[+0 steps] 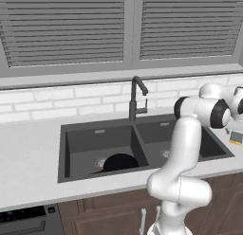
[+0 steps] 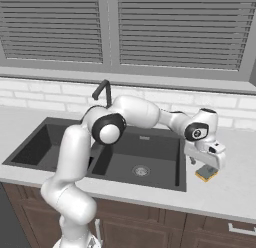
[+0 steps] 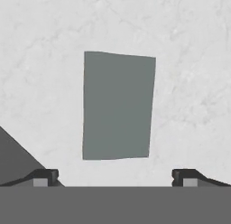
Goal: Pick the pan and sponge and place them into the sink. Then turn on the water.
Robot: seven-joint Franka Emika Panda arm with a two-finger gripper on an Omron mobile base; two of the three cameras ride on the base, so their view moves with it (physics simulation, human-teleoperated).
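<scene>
My hand (image 2: pixel 204 164) hangs at the right of the right base view, fingers spread wide and holding nothing, just above the small rectangular yellow sponge with its grey-green scrubbing layer (image 2: pixel 206 173). That sponge lies on the pale marbled table (image 2: pixel 235 187), just beside the right rim of the large dark grey double-basin sink (image 2: pixel 140 164). In the hand view its grey-green face (image 3: pixel 118 105) sits centre frame, between and above my fingertips (image 3: pixel 45 177). The round flat black frying pan (image 1: pixel 120 161) lies in the left basin, centre of the left base view.
</scene>
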